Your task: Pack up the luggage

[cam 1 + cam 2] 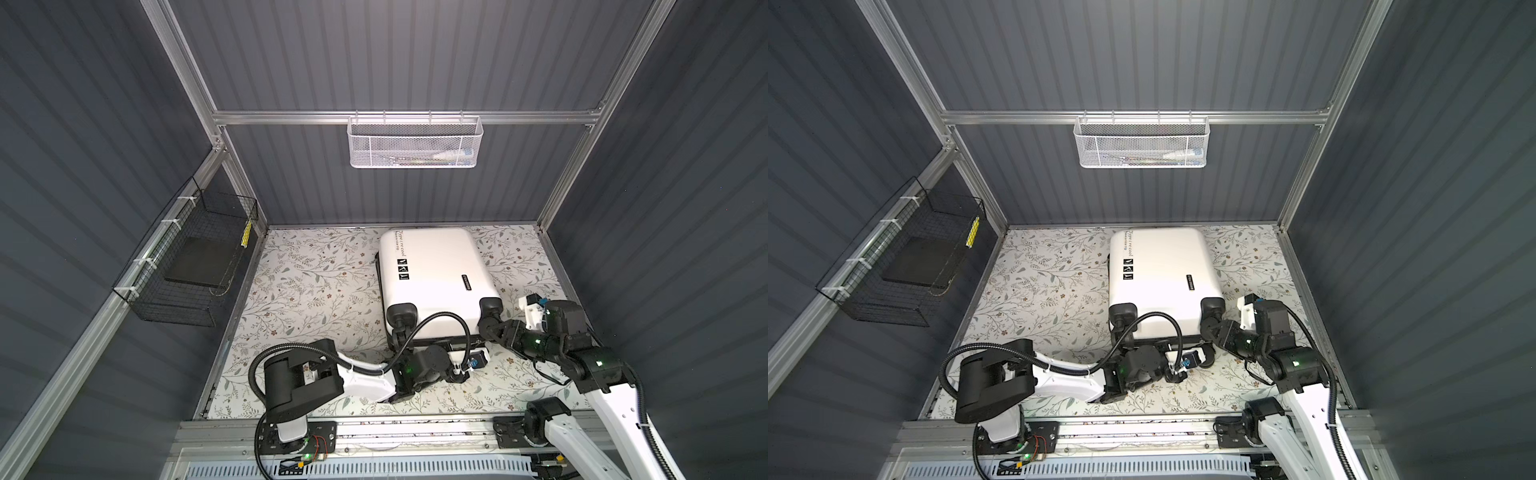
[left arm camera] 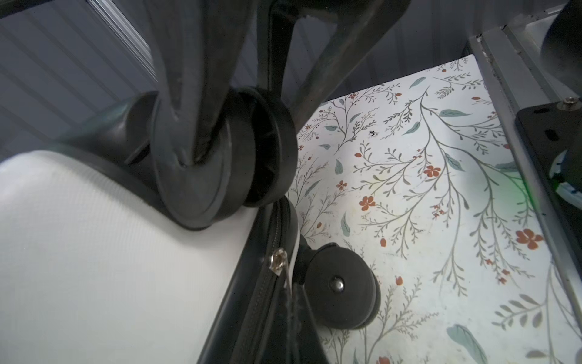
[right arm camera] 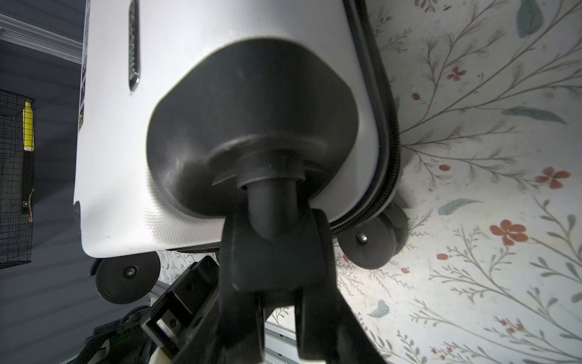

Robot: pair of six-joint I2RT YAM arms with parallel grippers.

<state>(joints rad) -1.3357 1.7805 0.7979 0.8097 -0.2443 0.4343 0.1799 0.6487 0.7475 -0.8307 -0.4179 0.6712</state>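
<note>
White hard-shell luggage (image 1: 436, 274) lies flat and closed on the floral desk (image 1: 311, 291), long axis running away from both arms, casters nearest. The left claw (image 1: 473, 350) is closed at the luggage's near edge; the right claw (image 1: 489, 328) grips the right caster (image 3: 274, 249). Neither arm is nearer.

White arm links (image 1: 365, 376), black joints (image 1: 428, 361), ribbed black cables (image 1: 440, 316), small green lights (image 1: 599, 363)
</note>
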